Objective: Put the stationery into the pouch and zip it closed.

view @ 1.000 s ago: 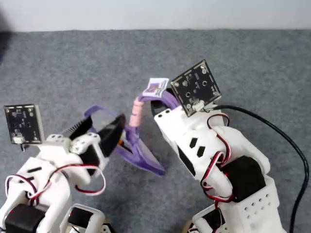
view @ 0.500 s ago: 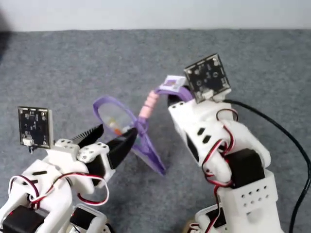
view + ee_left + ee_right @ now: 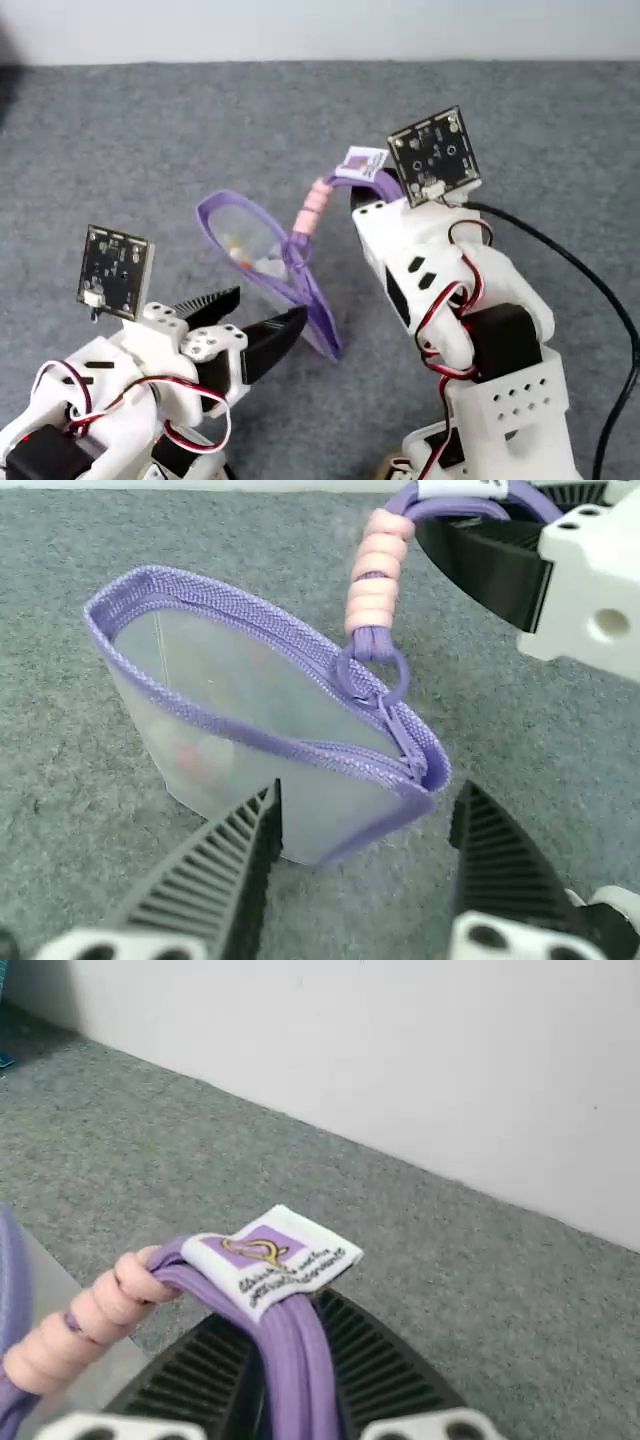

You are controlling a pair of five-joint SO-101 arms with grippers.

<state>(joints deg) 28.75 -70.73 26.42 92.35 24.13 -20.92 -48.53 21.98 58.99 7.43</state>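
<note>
Two white arms sit at the near edge of a grey felt-covered tabletop (image 3: 120,130), the left arm (image 3: 130,380) at near left and the right arm (image 3: 470,320) at near right. Since a second ago the left arm has moved nearer and slightly to the right. The right arm has shifted right and farther away, drawing the strap with it.

The left arm is now well above the tabletop and slanting down, pointing at the pouch. Its jaws are spread wide and hold nothing, one tip on each side of the pouch's near end and seemingly just clear of it. The right arm reaches over the far right side, and the right jaws are clamped on the strap.

Between the arms, the clear plastic pouch with purple fabric trim (image 3: 250,710) hangs in the air by its strap. Faint pink and yellow stationery (image 3: 240,250) shows through its side. From the pouch's right end, a purple woven strap (image 3: 290,1340) runs up into the right jaws. A pink beaded cord (image 3: 378,570) joins this strap to the purple zip slider (image 3: 395,715). The slider sits at the right end of the zip, and the teeth behind it are apart. A small white label (image 3: 270,1255) is folded over the strap just beyond the right jaws.

Judging by this, the zip is open, and the pouch has still to be gripped by the left arm and zipped closed.
</note>
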